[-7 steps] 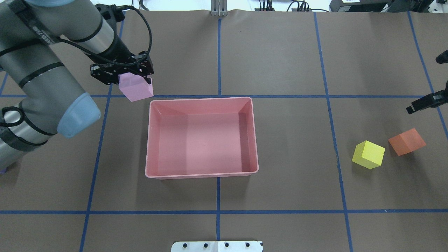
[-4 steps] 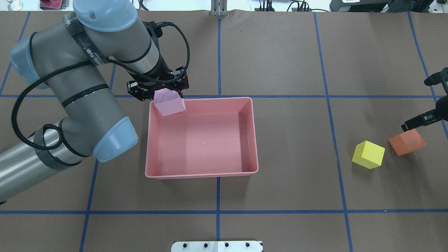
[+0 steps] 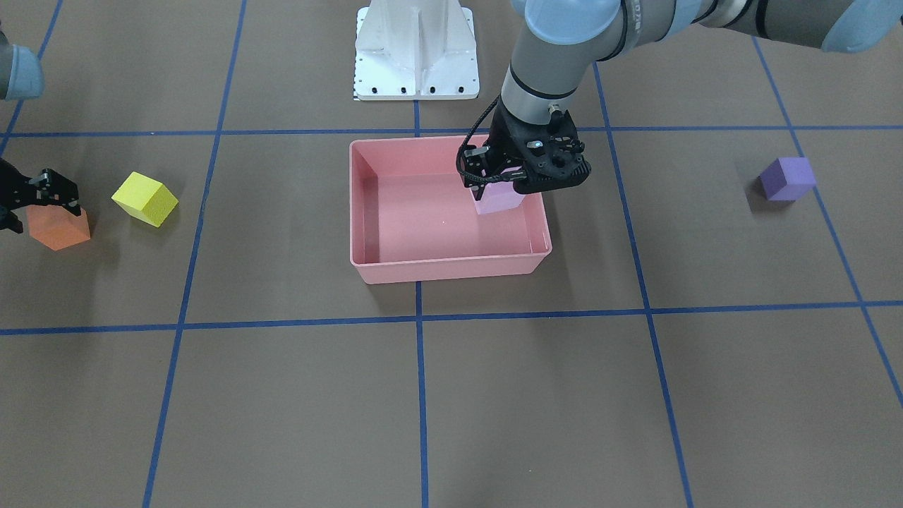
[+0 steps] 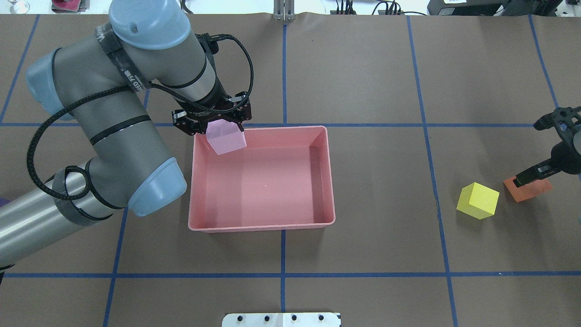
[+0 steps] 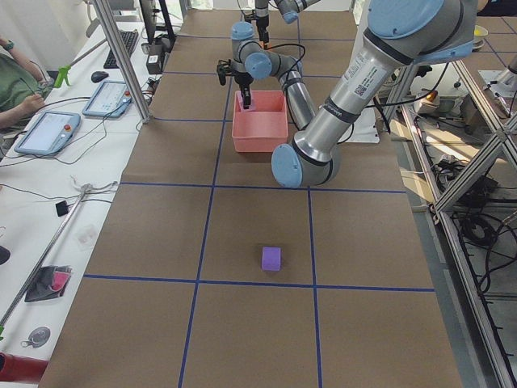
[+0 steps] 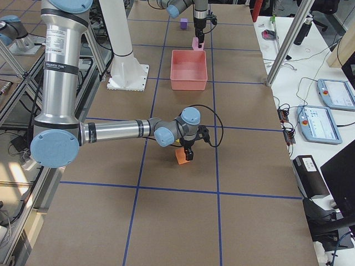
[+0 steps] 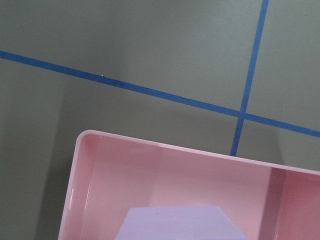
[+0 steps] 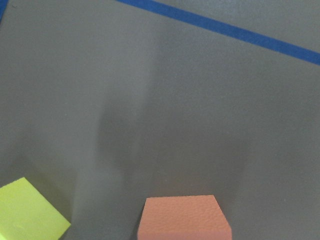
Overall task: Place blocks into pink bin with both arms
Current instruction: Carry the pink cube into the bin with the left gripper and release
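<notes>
Nothing down in your bin (image 4: 262, 224) yet, so all four blocks are left to place. Your left gripper (image 4: 223, 131) is clamped on the pink block (image 4: 226, 141), which hangs between the jaws over the bin's far-left corner. The yellow block (image 4: 477, 200) and orange block (image 4: 529, 190) sit on the table (image 4: 363, 254) well right, the purple block (image 3: 786, 178) far left. Your right gripper (image 4: 531, 176) hovers at the orange one; its jaws stand wide open.

You get bright, even overhead light; the bin (image 4: 261, 225) throws a soft shadow at 6 o'clock; wrist views look dimmer.
</notes>
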Motion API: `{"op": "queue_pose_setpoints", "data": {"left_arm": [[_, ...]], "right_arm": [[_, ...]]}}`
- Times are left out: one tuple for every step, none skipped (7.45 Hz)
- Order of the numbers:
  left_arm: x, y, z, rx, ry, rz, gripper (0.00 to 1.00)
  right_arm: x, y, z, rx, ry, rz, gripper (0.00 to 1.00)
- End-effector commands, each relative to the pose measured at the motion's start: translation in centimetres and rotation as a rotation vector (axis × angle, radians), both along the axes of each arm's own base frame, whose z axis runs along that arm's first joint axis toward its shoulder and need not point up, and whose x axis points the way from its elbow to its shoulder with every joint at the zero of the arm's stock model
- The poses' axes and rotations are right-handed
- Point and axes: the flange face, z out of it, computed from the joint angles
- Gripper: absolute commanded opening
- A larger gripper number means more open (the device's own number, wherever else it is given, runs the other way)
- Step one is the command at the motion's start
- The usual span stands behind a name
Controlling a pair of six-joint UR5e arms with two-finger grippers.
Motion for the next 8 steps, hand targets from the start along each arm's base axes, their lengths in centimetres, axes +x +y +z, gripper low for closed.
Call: {"op": "queue_pose_setpoints", "data": {"left_arm": [[0.6,0.4,0.1,0.003,-0.004,0.008,0.0],[2.6,1.6,0.1,0.012,-0.021,0.011,0.0],[4.1,2.3,-1.0,0.005,-0.019,0.0,0.0],[4.4,2.5,-1.8,0.005,-0.01,0.001,0.0],[4.5,2.6,-2.0,0.008,-0.006,0.002,0.28],[5.3,3.5,-2.1,0.014,-0.005,0.022,0.99],[6.2,4.4,-2.2,0.038,-0.018,0.016,1.0],[6.6,4.7,-2.2,0.053,-0.026,0.009,1.0]], "right_arm": [[-0.9,0.4,1.9,-0.023,0.025,-0.024,0.99],[-1.0,0.5,1.9,-0.023,0.025,-0.026,1.0],[-1.0,0.6,1.9,-0.025,0.025,-0.028,0.99],[-1.1,0.5,1.9,-0.025,0.023,-0.027,0.95],[-1.0,0.5,1.9,-0.03,0.024,-0.02,0.61],[-1.1,0.4,1.7,-0.027,0.02,-0.021,0.18],[-1.1,0.4,1.4,-0.023,0.016,-0.022,0.0],[-1.1,0.4,1.1,-0.019,0.009,-0.024,0.0]]}}
